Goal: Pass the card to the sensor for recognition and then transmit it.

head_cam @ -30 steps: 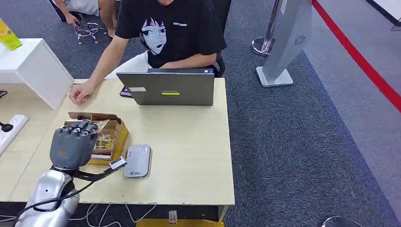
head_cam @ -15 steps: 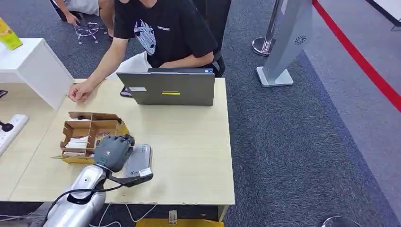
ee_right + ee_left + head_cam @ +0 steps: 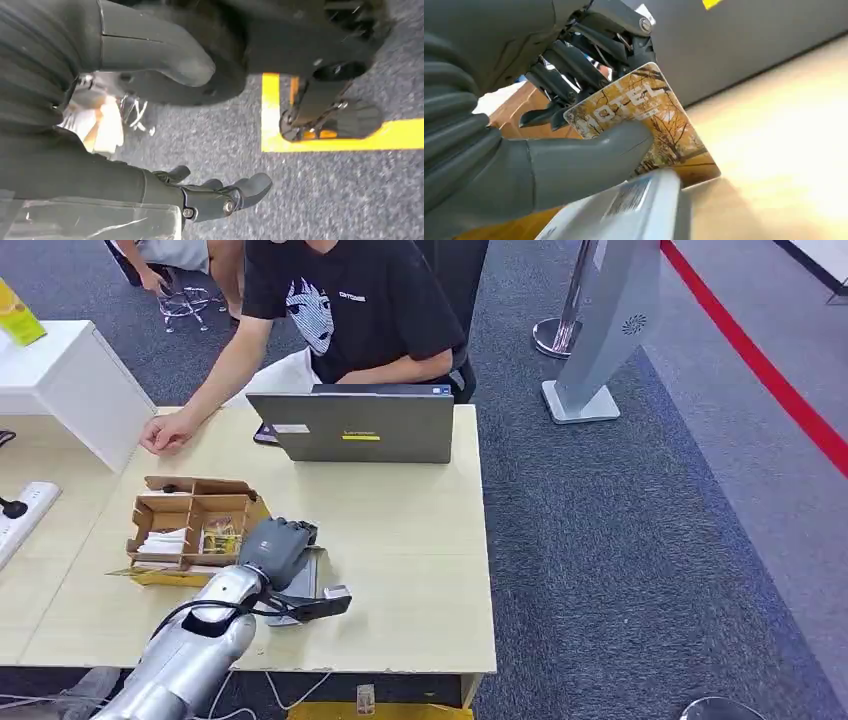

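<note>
My left hand (image 3: 278, 548) hovers over the grey card sensor (image 3: 303, 580) on the wooden table (image 3: 400, 540). In the left wrist view that hand (image 3: 539, 125) pinches a yellow hotel card (image 3: 649, 125) between thumb and fingers, its lower edge close above the sensor (image 3: 629, 210). I cannot tell whether the card touches it. My right hand (image 3: 220, 197) hangs above the carpet, fingers loosely curled, holding nothing.
A cardboard box (image 3: 190, 525) with compartments of cards sits just left of the sensor. A grey laptop (image 3: 355, 427) stands at the table's far side, with a seated person (image 3: 340, 310) behind it whose hand (image 3: 165, 435) rests on the table.
My left hand has moved right from above the cardboard box to over the sensor, carrying the card. The person has shifted slightly.
</note>
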`<move>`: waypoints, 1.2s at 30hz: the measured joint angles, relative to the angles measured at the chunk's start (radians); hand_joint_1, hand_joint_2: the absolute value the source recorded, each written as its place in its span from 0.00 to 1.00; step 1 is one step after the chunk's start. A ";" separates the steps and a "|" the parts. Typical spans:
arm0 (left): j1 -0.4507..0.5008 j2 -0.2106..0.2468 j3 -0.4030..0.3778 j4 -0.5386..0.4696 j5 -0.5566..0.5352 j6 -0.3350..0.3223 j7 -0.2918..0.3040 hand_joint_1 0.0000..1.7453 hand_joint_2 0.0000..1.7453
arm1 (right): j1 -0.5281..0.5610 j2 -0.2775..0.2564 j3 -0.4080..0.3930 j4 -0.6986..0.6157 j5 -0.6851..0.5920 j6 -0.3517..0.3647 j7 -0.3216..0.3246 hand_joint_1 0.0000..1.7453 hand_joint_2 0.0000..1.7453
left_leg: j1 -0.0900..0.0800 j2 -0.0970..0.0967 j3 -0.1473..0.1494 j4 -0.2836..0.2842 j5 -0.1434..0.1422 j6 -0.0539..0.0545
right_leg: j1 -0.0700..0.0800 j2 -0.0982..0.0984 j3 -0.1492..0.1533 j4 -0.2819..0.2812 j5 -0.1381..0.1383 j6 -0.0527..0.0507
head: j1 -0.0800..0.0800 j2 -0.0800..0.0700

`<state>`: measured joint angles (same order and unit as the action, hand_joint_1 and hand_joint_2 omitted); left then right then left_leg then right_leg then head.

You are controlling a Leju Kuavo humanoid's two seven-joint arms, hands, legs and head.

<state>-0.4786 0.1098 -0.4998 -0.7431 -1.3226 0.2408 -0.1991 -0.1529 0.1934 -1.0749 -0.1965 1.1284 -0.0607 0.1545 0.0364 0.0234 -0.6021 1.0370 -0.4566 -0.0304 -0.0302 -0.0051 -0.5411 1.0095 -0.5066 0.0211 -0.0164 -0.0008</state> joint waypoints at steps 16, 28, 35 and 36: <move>-0.082 -0.067 -0.015 -0.074 0.082 0.430 -0.002 1.00 1.00 | -0.091 0.024 -0.083 0.009 -0.063 -0.032 0.056 0.00 1.00 | 0.000 0.000 -0.003 0.001 0.002 0.001 | 0.000 -0.001 0.000 0.001 0.002 0.002 | 0.000 0.000; -0.185 -0.061 0.044 -0.175 0.175 0.389 -0.024 1.00 1.00 | -0.161 0.037 -0.144 0.009 -0.115 -0.049 0.101 0.00 1.00 | 0.000 -0.001 -0.003 0.001 0.003 0.002 | 0.000 -0.001 0.001 0.001 0.003 0.001 | 0.000 0.000; -0.188 -0.061 0.052 -0.179 0.177 0.391 -0.027 1.00 1.00 | -0.164 0.039 -0.151 0.009 -0.116 -0.048 0.100 0.00 1.00 | 0.000 -0.001 -0.003 0.001 0.004 0.002 | 0.000 -0.001 0.000 0.001 0.003 0.001 | 0.000 0.000; -0.188 -0.061 0.053 -0.179 0.177 0.391 -0.027 1.00 1.00 | -0.164 0.039 -0.152 0.009 -0.117 -0.048 0.100 0.00 1.00 | 0.000 -0.001 -0.003 0.001 0.004 0.002 | 0.000 -0.001 0.000 0.001 0.003 0.001 | 0.000 0.000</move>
<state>-0.6664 0.0488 -0.4467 -0.9220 -1.1456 0.6313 -0.2266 -0.3174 0.2319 -1.2268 -0.1873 1.0117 -0.1091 0.2548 0.0359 0.0226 -0.6052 1.0383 -0.4531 -0.0285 -0.0303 -0.0063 -0.5407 1.0104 -0.5031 0.0226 -0.0164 -0.0008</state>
